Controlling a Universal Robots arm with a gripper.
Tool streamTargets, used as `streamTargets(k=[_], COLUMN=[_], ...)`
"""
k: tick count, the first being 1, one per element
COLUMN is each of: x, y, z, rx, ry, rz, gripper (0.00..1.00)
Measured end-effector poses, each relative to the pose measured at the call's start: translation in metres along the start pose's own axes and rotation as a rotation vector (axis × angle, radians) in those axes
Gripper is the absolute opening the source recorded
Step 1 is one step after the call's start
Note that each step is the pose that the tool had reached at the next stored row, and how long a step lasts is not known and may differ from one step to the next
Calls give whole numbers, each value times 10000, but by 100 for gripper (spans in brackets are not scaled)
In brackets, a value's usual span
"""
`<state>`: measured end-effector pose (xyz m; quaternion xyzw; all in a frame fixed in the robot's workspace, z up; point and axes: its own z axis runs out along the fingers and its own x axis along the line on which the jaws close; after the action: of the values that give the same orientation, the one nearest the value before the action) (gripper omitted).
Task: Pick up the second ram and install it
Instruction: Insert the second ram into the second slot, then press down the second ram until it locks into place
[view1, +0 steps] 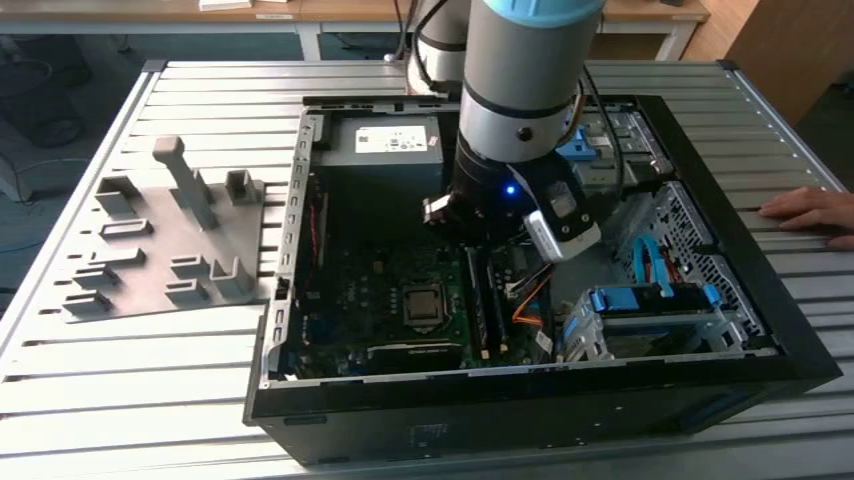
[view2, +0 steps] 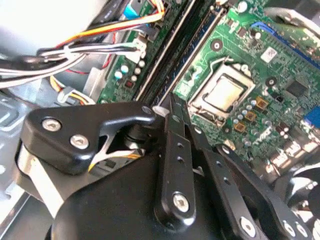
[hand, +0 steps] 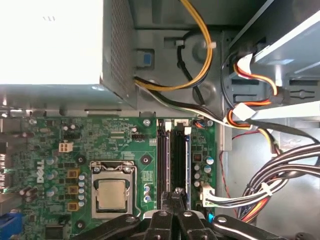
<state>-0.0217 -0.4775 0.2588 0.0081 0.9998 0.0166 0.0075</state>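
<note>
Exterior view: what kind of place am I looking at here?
Probably a robotics lab or test workshop: a robot arm reaches into an open computer case on a slatted metal table, with wooden workbenches behind.

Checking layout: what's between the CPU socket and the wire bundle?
Memory slots lie between CPU socket and wire bundle, in the first wrist view.

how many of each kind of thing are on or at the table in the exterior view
pc case: 1
grey tray: 1
arm: 1
hand: 1
total: 4
</note>
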Motion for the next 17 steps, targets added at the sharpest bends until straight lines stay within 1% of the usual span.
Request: streamTargets(k=[3, 17], x=[0, 0], y=[4, 4], z=[-53, -55], rx=[-1, -2], ry=[0, -1], rz=[1, 3], gripper=[10, 10])
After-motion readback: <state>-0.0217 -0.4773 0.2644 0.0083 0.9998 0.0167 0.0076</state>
